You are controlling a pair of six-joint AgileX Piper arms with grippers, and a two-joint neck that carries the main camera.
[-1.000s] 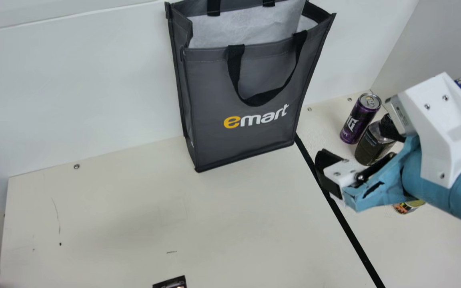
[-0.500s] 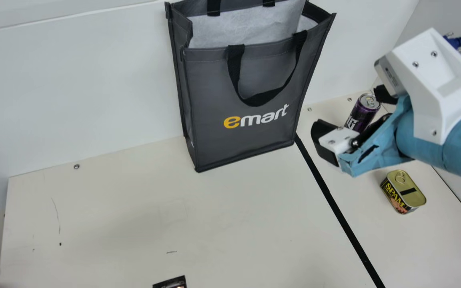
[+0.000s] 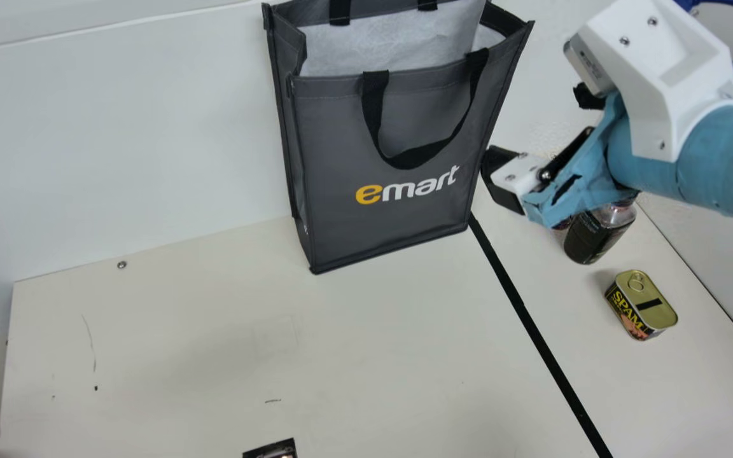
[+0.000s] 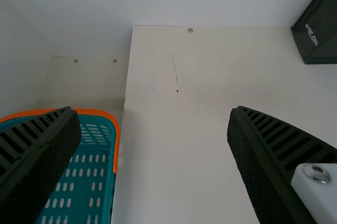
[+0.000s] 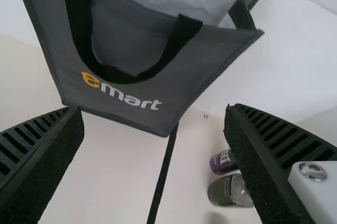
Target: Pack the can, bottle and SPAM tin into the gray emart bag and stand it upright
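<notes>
"Higher than a moment ago, the right pincer [image 5: 154, 109] hangs near the bag [image 3: 335, 146], spread and empty."
"Anything packed?"
"No: the can [image 5: 224, 162], bottle [image 3: 595, 235] and SPAM tin [image 3: 640, 306] sit outside, on the surface [image 3: 182, 331]."
"Best grip?"
"Probably the can's waist, gently: smooth, thin metal may slip or dent."
</notes>
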